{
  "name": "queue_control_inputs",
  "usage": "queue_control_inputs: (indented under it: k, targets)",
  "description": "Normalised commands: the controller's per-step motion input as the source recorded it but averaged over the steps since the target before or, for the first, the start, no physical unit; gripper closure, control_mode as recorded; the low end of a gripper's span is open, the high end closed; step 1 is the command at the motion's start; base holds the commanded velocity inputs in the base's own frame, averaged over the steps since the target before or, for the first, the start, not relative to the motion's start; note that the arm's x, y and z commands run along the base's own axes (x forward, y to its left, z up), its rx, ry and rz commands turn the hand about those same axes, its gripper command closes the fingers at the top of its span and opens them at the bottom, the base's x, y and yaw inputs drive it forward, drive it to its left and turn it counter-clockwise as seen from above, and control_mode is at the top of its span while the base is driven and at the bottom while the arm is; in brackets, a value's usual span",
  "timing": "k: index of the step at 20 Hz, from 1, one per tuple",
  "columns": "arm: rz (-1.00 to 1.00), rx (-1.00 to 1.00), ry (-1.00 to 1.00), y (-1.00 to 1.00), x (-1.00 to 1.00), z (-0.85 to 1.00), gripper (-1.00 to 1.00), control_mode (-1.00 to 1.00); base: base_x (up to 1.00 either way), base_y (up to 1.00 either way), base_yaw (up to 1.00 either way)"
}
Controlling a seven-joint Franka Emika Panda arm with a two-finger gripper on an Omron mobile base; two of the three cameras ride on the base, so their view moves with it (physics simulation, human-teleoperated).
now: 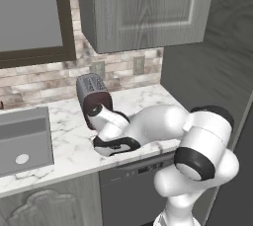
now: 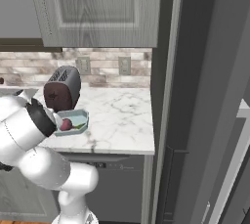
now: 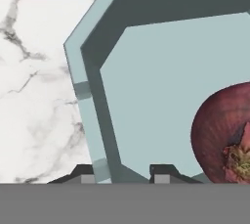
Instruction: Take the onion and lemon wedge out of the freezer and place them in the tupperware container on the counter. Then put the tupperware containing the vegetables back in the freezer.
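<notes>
Teal tupperware container (image 3: 161, 76), purple onion (image 3: 222, 137) (marble-veined counter (image 3: 34, 96)).

Even, soft rendered light everywhere; no glare, faint shadows under the wall cabinet (image 1: 148, 8), textures slightly blurry.

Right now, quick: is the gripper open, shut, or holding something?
Gripper: its fingertips straddle the side wall of the shallow pale teal-blue tupperware container; whether they are clamped on it cannot be told.

The arm folds low and forward, pincer (image 3: 122, 173) fingertips parted narrowly, pointing down.
</notes>
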Motion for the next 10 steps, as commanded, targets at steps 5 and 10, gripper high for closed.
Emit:
queue_control_inputs:
  k: [5, 10]
  targets:
    - [0.08, 0.00, -0.01, -0.23, 0.00, 0.62, 1.00, -1.00, 0.00, 0.00, 0.00]
    - [0.08, 0.00, 0.00, -0.14, 0.00, 0.65, 1.00, -1.00, 0.00, 0.00, 0.00]
